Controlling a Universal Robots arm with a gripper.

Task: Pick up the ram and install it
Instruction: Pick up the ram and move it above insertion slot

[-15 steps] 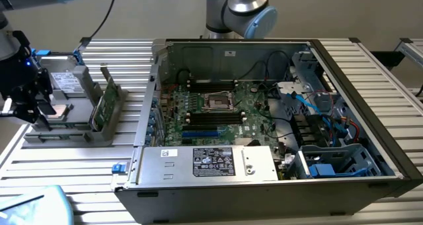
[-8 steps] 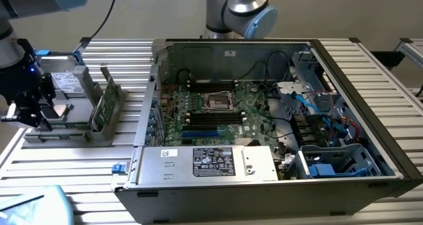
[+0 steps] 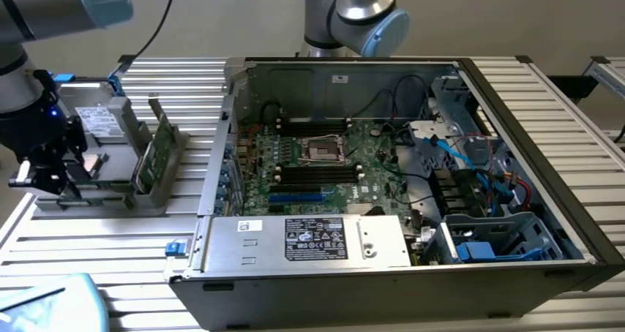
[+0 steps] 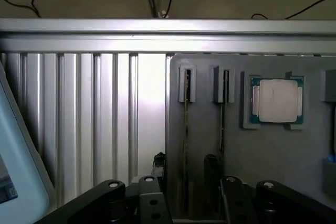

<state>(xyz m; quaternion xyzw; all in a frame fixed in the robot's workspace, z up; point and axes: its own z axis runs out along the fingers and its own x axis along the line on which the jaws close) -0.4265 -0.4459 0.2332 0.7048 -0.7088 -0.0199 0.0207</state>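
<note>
The slatted aluminium table [image 3: 107, 248] carries an open computer case [image 3: 323, 303] and, near the table's edge on the exterior view's left, a grey parts holder [image 4: 273, 166]. The ram [image 4: 186, 124] stands on edge in one of the holder's slots, beside a second board [image 4: 222, 124] and a processor [image 4: 276, 100]. The pincer [image 4: 184, 165] hangs released, one finger either side of the ram, apparently not touching it. The stick is likely light, stiff and fragile. It is best gripped across its flat faces near mid-length, clear of the contact edge.
</note>
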